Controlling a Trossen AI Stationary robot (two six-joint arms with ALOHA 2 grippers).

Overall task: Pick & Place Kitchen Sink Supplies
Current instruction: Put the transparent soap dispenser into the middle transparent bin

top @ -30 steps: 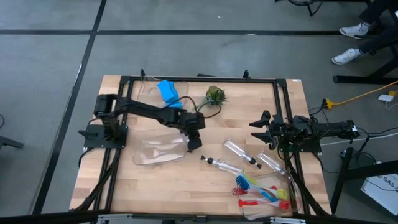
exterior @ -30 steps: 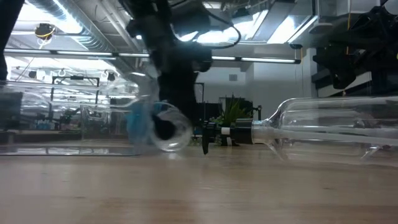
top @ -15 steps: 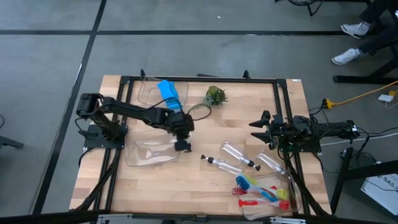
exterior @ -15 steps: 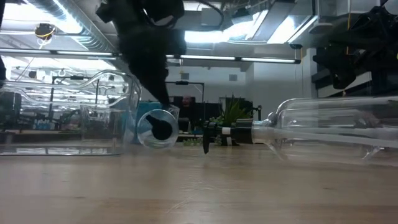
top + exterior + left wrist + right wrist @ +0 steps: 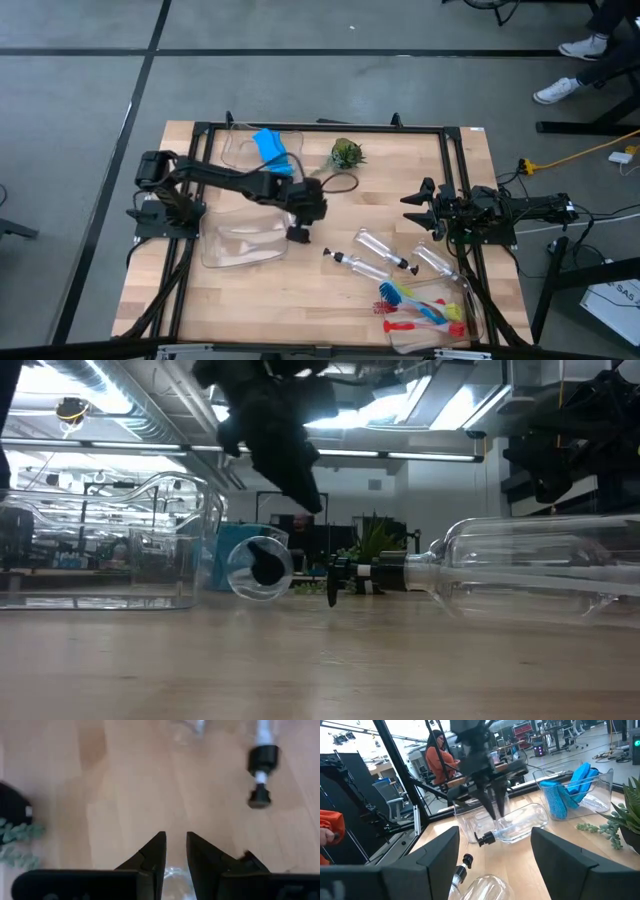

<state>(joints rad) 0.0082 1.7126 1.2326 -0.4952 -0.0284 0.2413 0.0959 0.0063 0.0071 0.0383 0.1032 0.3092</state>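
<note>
Tabletop (image 5: 340,195), bottle (image 5: 520,822) lying sideways

Your wooden table (image 5: 330,290) stands on a grey floor (image 5: 80,90) crossed by dark seam lines; a black frame (image 5: 320,127) borders the tabletop; at the upper right of the high view you see someone's white shoes (image 5: 560,70), and a yellow cable (image 5: 575,157) trails at the right edge; in the low view long ceiling lights (image 5: 420,400) glow above a white back wall; in the right wrist view a person in orange (image 5: 436,762) sits at a desk in an open workshop.
</note>
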